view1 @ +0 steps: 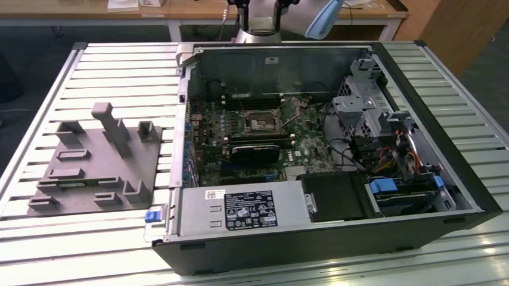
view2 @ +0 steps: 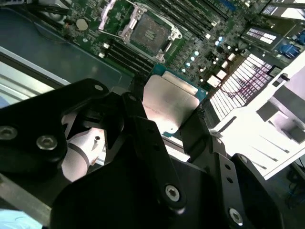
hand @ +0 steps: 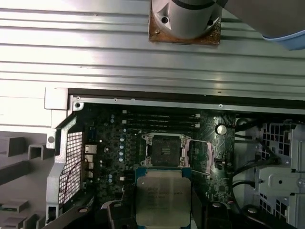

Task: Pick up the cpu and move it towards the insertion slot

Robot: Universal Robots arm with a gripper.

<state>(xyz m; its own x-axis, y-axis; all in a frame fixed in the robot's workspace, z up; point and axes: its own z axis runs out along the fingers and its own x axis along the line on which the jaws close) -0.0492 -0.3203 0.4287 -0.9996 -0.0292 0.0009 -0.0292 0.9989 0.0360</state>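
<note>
Slatted metal tabletop [view1: 119, 65] ran under everything, and in the exterior view it carried, from that view's left, the grey plastic fixture block [view1: 95, 170] and then the opened computer case [view1: 334, 149] lying on its side. Deep in the case sat the insertion slot [view1: 261, 120], dark centre, silver bracket, green board around it.

Up on the arm, the second wrist view had the gripper [view2: 169, 114] clamped on the cpu [view2: 169, 102], a black finger [view2: 198, 131] pressed against one edge of the chip, its shiny lid tilted toward the camera. In the first wrist view the cpu [hand: 163, 198] hung flat and clear of the board, its sides looking roughly square to the socket's frame.

And the relation that mattered: the insertion slot [hand: 164, 151] lay just beyond the chip's leading edge, straight ahead of the claw and below it, bracket open, nothing in between.
</note>
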